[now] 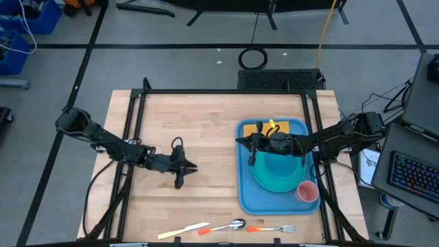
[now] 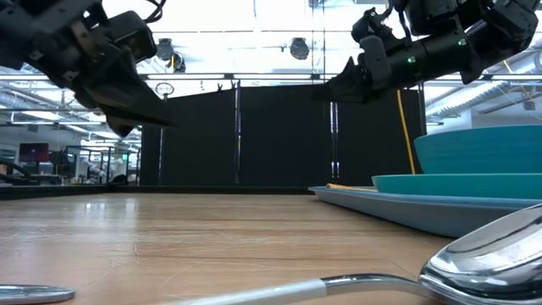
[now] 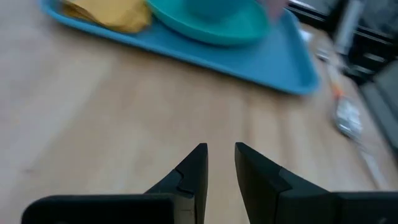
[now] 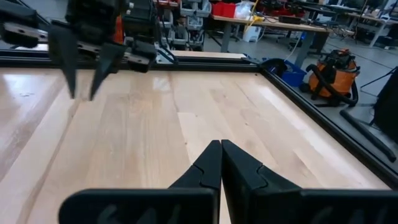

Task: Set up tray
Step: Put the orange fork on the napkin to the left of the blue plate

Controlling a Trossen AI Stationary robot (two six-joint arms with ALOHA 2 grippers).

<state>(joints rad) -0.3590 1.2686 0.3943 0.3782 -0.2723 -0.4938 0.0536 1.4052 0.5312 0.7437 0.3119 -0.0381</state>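
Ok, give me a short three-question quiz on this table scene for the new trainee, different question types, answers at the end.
1. True or false: the pink cup stands on the bare wood, off the tray.
2. Multiple choice: the right claw is
A) open above the cutlery
B) shut and empty, above the tray's left side
C) shut on the yellow napkin
3. Fill in: the knife, spoon and fork lie along the table's ____ edge, off the tray.

Key
1. False; it stands on the tray, beside the turquoise plate.
2. B
3. Near; the left claw hangs over bare wood mid-table, slightly open and empty.
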